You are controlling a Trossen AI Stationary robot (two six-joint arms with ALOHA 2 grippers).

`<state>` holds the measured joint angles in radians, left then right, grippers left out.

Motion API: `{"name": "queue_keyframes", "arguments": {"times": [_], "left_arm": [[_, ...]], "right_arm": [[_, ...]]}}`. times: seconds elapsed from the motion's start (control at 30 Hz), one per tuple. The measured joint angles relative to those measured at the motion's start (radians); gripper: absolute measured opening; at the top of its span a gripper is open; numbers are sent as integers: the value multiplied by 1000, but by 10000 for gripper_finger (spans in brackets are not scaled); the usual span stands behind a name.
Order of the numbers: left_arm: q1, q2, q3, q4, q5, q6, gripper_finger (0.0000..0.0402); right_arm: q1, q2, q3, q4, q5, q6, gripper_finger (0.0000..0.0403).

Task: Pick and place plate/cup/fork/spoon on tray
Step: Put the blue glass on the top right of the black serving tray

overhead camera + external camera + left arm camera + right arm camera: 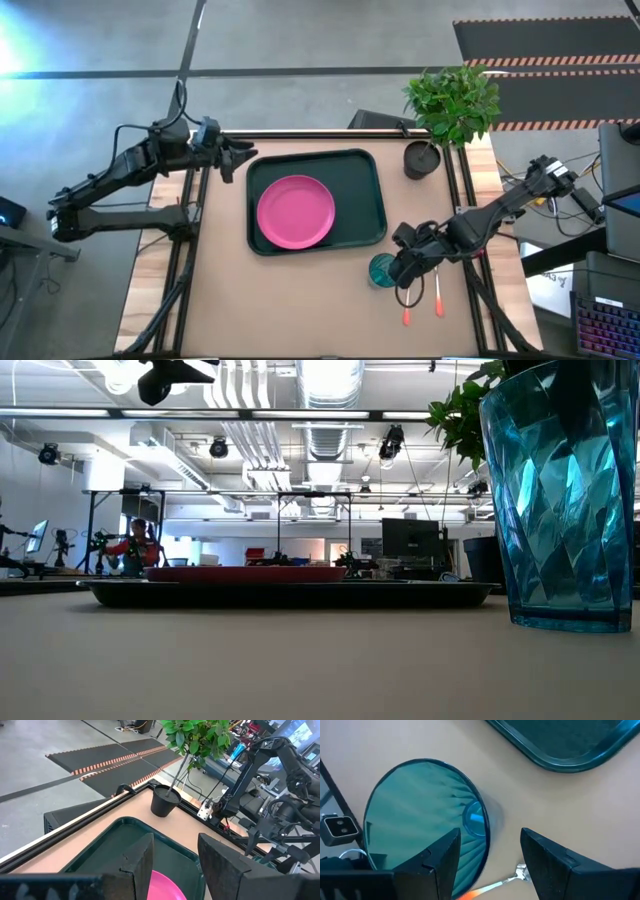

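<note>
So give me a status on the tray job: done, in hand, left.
Done: the plate lies on the tray. In hand: the right gripper is open at the cup, which stands upright on the table, not gripped. Left: cup, fork and spoon, both on the table beside it. The left gripper waits open at the tray's far-left corner.

The right claw (398,272) hangs low with its fingers apart. The left claw (240,158) waits at the far-left, fingers apart.
</note>
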<state>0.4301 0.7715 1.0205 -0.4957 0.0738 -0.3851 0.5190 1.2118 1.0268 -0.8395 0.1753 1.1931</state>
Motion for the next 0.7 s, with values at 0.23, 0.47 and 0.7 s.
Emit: {"name": "queue_keyframes", "arguments": {"times": [0.23,0.47,0.7], "left_arm": [[0,1,0,0,0,0,136],[0,1,0,2,0,0,136],[0,1,0,2,0,0,136]], "right_arm": [[0,0,-60,87,8,2,195],[-15,0,-62,94,8,1,123],[-18,1,-27,98,22,0,14]]}}
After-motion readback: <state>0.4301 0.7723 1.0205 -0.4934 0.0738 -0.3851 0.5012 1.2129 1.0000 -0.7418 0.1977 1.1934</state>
